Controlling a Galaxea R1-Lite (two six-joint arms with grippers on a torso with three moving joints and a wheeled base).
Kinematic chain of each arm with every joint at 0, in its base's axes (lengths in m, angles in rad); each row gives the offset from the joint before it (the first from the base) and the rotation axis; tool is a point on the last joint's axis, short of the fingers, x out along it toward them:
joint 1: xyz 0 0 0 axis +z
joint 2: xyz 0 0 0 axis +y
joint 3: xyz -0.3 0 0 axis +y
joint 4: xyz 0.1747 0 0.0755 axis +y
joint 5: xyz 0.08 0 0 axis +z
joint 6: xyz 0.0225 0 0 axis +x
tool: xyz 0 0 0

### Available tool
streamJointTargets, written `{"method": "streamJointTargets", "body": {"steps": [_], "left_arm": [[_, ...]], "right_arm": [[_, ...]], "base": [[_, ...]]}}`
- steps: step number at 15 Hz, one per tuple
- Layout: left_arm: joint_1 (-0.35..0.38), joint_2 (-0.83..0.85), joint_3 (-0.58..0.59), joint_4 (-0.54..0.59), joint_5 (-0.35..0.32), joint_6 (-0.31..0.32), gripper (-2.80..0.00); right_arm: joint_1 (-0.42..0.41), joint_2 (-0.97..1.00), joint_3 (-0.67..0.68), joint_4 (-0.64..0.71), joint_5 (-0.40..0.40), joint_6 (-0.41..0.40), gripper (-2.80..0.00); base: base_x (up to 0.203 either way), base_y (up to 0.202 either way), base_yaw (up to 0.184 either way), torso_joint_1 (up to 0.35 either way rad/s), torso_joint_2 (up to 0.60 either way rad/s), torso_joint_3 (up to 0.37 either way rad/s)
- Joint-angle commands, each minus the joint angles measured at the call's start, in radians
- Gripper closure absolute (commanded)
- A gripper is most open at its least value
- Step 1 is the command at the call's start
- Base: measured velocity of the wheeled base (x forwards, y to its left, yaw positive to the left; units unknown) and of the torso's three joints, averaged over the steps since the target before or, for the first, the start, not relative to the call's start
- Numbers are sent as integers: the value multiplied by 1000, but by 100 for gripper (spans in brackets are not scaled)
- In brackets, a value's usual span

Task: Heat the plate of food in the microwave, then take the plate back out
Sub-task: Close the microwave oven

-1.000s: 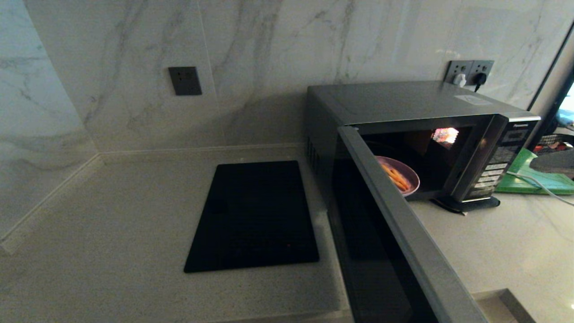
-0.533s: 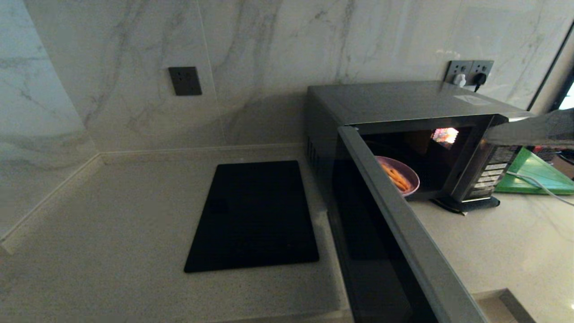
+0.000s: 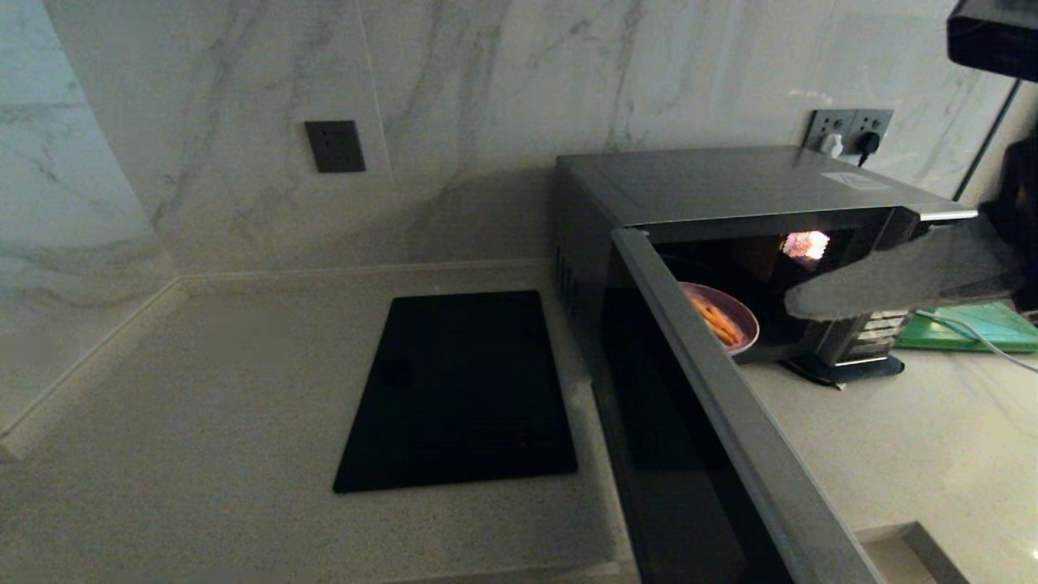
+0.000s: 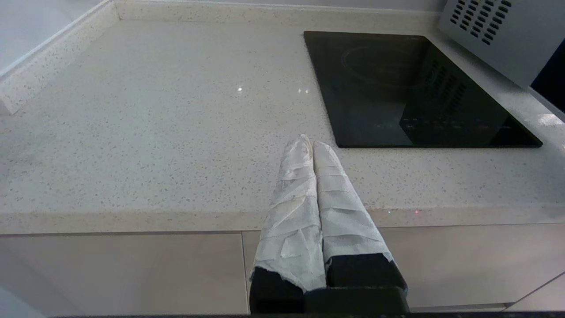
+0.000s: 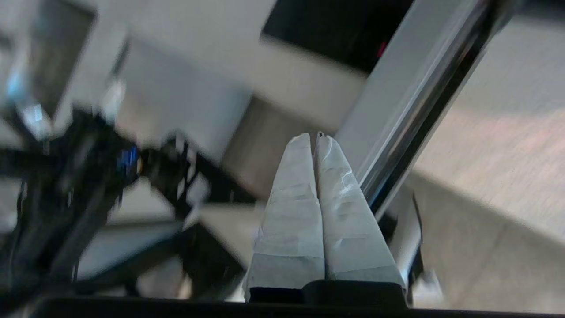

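Inside the open microwave [image 3: 730, 182], on its floor, sits the plate [image 3: 724, 318] w/ fries. Right gripper [image 3: 799, 302] hangs in front of the cavity, just right of the plate, not touching it, fingers pressed together, holding nothing. Left gripper [image 4: 308, 142] parked over the counter [image 4: 154, 132], fingers together too.

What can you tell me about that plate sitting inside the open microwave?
The plate of food is a round, shallow dish, pale lavender-purple and smooth like plastic or glazed ware. A few thin yellow-orange sticks, like fries, lie on it. It rests level on the floor of the microwave, near the front of the lit cavity. The swung-open door hides its left part. Nothing grips it: the right gripper, shut and empty, hangs in front of the opening, apart from the plate.
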Motion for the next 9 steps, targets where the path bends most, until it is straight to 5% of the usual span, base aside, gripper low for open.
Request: {"method": "streamJointTargets", "body": {"steps": [1,9], "left_arm": [[0,2,0,0,1,0,0],[0,2,0,0,1,0,0]], "right_arm": [[55,60,-69,122,1,2,0],[123,136,-130,248,3,10,0]], "base": [[0,0,0,0,0,0],[0,0,0,0,0,0]]}}
